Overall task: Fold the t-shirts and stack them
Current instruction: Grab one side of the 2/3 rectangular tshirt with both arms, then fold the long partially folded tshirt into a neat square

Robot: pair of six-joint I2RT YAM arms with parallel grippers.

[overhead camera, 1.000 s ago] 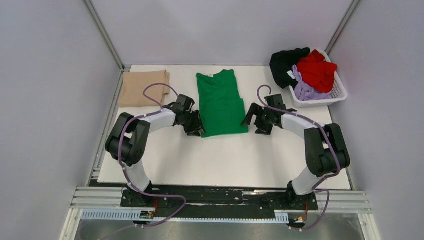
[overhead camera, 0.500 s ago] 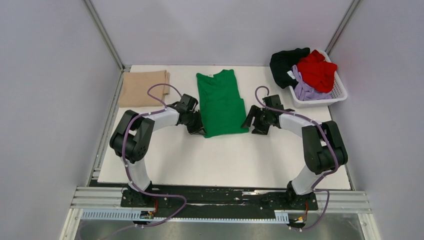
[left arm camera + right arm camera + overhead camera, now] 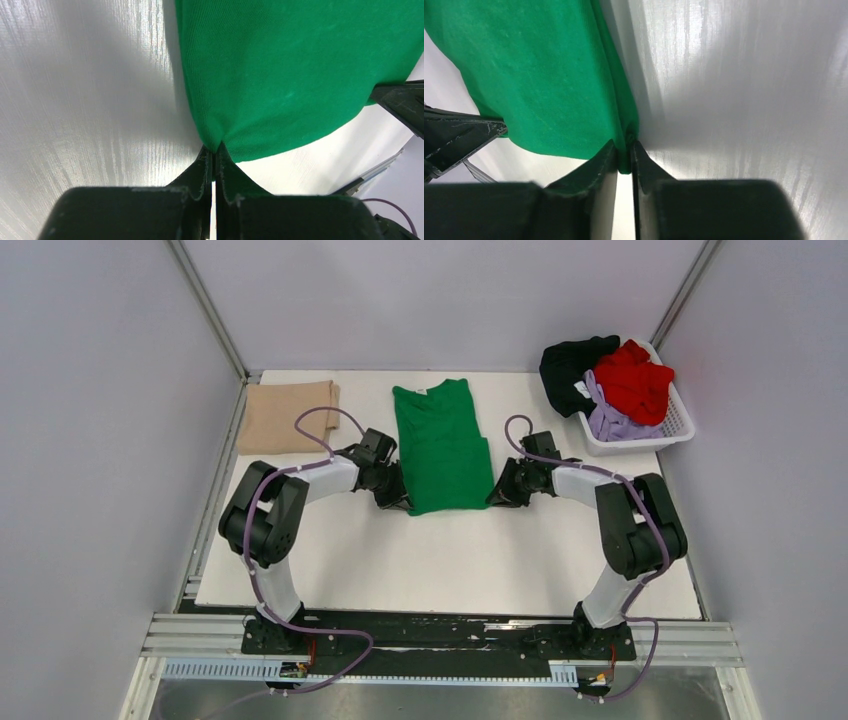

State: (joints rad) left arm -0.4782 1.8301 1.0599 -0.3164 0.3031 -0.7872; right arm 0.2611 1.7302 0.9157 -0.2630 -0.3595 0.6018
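The left end effector (image 3: 214, 156) and the right end effector (image 3: 625, 150) are each clenched on a near hem corner of the green t-shirt (image 3: 440, 445), presumably so that the hem is lifted evenly. The shirt is laid flat in the middle of the table (image 3: 450, 560).

Green t-shirt (image 3: 539, 75) edge in pincer (image 3: 625, 147)

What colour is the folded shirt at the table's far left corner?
The folded cloth t-shirt is plain tan, seen best in the top external view.
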